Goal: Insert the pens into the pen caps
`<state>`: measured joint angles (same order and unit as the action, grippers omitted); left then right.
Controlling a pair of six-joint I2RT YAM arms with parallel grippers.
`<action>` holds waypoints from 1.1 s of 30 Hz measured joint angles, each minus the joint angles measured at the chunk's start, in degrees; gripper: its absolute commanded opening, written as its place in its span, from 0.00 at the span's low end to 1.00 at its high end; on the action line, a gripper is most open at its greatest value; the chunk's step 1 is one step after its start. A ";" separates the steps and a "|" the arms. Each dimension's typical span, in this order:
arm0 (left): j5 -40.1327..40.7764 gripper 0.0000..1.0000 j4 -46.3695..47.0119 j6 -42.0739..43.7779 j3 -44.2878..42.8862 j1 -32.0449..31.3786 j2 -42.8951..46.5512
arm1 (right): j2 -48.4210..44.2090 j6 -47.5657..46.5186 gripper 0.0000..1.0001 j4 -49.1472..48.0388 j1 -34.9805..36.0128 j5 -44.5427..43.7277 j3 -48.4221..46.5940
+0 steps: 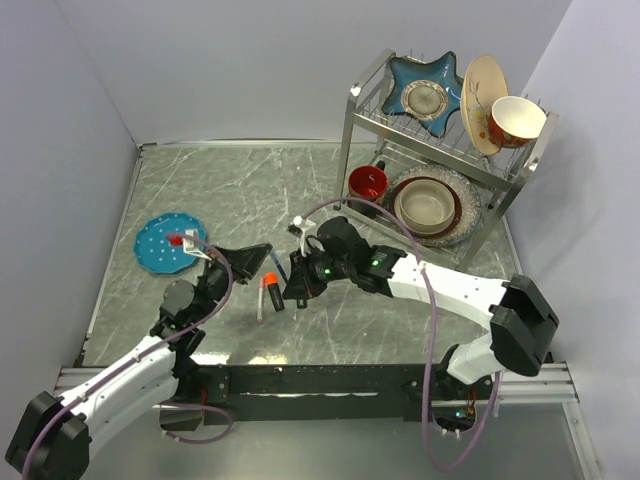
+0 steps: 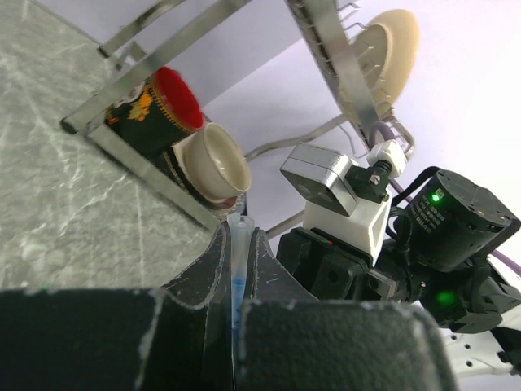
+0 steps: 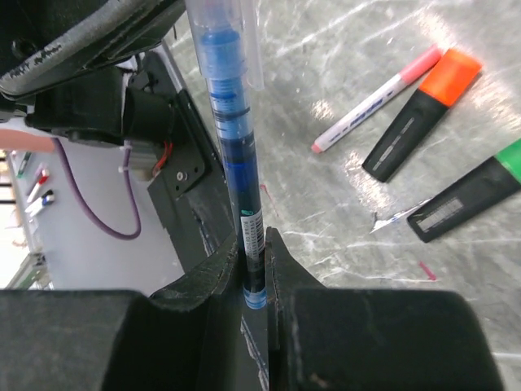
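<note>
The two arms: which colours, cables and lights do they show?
The left arm and the right arm have white links and round black joints, each with a purple cable looping along it. The left gripper and the right gripper are black, their fingers scuffed pale at the edges. Green lights glow on the right wrist.

dish rack (image 1: 346, 140): back right | red mug (image 1: 367, 183): lower shelf, beside bowl (image 1: 428, 205) | blue plate (image 1: 155, 252): left, seemingly dotted

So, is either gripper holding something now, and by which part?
Both hold the thin blue pen. The right gripper pinches one end of its barrel, and the left gripper pinches the opposite, clear end.
</note>
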<state>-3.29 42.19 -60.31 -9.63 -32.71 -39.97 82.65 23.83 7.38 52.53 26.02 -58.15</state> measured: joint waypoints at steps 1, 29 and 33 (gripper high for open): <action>0.76 0.01 1.07 -0.31 0.96 -0.15 -0.31 | 0.70 0.26 0.00 -0.04 -0.04 0.44 0.00; -5.14 0.01 -44.96 17.51 -31.58 -0.17 -18.58 | -22.47 7.13 0.68 -22.23 -7.58 0.52 21.86; -5.55 0.01 -46.45 18.93 -34.23 1.44 -25.07 | -31.34 7.63 0.70 -20.13 -7.37 -2.75 26.18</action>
<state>-8.84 -4.25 -41.39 -43.86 -31.27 -65.04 51.31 31.46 -12.75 45.17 23.27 -31.97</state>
